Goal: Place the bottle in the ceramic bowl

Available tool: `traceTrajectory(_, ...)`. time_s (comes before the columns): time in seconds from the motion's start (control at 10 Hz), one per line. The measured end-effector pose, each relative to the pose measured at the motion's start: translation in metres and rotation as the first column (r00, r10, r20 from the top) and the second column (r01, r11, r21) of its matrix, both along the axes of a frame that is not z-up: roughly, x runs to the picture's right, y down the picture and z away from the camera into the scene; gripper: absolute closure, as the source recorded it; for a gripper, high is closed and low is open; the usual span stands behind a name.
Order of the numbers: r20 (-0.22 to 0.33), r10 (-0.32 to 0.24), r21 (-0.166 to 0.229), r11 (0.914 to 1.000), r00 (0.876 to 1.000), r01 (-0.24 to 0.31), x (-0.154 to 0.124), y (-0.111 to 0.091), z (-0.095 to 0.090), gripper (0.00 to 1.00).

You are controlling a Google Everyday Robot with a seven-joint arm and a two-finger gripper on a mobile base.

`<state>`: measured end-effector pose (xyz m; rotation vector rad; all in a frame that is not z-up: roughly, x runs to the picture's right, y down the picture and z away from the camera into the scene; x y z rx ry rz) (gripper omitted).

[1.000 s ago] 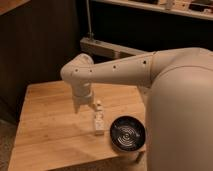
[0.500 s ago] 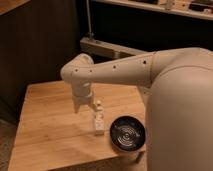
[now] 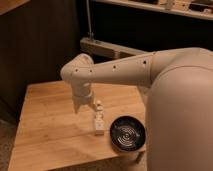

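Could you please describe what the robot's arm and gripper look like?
The arm is smooth, rounded, cream-white tubing with a bulbous elbow joint and small dark dots along it. The gripper, over the wooden table beside the bottle, is the same colour.

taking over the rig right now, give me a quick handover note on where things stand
end effector: open, holding nothing, well above the wooden table, just up and left of the bottle.
bottle: on the table, left of the ceramic bowl, not in it.
ceramic bowl: empty, near the table's front right edge.
done: arm brought to the bottle.
left: grasp the bottle, lift it, carry it right, set it in the bowl.
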<state>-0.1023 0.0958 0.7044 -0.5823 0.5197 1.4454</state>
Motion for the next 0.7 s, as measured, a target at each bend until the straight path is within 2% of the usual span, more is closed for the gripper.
traceTrajectory(0.5, 0.0, 0.001, 0.003, 1.0, 1.0, -0.001, 0.001, -0.001, -0.001, 0.35)
traceTrajectory(0.7, 0.028, 0.042, 0.049, 0.9978, 0.999, -0.044, 0.014, -0.011, -0.007, 0.35)
